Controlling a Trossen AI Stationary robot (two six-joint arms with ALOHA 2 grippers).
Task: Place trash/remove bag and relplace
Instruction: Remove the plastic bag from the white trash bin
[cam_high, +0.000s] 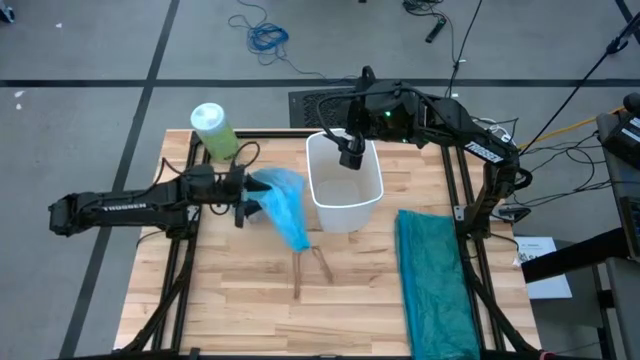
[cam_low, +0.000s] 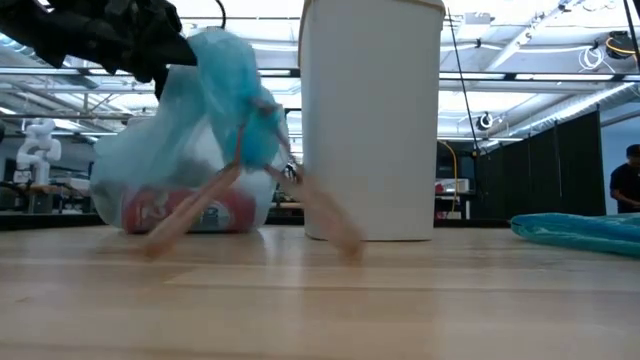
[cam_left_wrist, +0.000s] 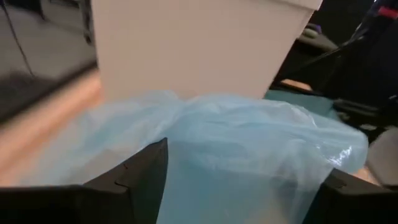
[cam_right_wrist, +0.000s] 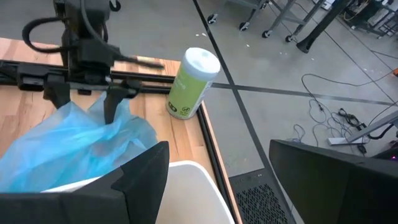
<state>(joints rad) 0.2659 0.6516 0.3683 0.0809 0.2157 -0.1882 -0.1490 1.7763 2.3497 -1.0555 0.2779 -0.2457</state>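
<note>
On the wooden tabletop (cam_high: 250, 310), the light sky-blue bag (cam_high: 283, 205) sits just left of the white wastebasket (cam_high: 345, 185), its bunched end trailing toward the front. The left tool (cam_high: 243, 197) reaches in from the left and meets the bag's upper end; in the left wrist view its two dark fingers (cam_left_wrist: 146, 171) stand wide apart with the crinkled plastic (cam_left_wrist: 242, 149) between and beyond them, and no pinch on the film can be made out, so the tool reads as open. Through the film in the low view a red-and-white container (cam_low: 185, 210) shows at the bottom of the bag (cam_low: 200, 130); the rest of the contents are too veiled to name. Two thin brown drawstrings hang from the bag's bunched end, blurred in the low view. The right tool (cam_high: 351, 155) hangs over the wastebasket's open mouth, fingers (cam_right_wrist: 140, 177) spread and holding nothing; the basket's inside is mostly cut off in that wrist view. A green bottle with a white cap (cam_high: 213, 130) stands at the tabletop's back left corner, and a darker teal bag (cam_high: 435, 280) lies flat at the right, partly out of frame. A person (cam_low: 627, 185) shows at the far right edge of the low view.
</note>
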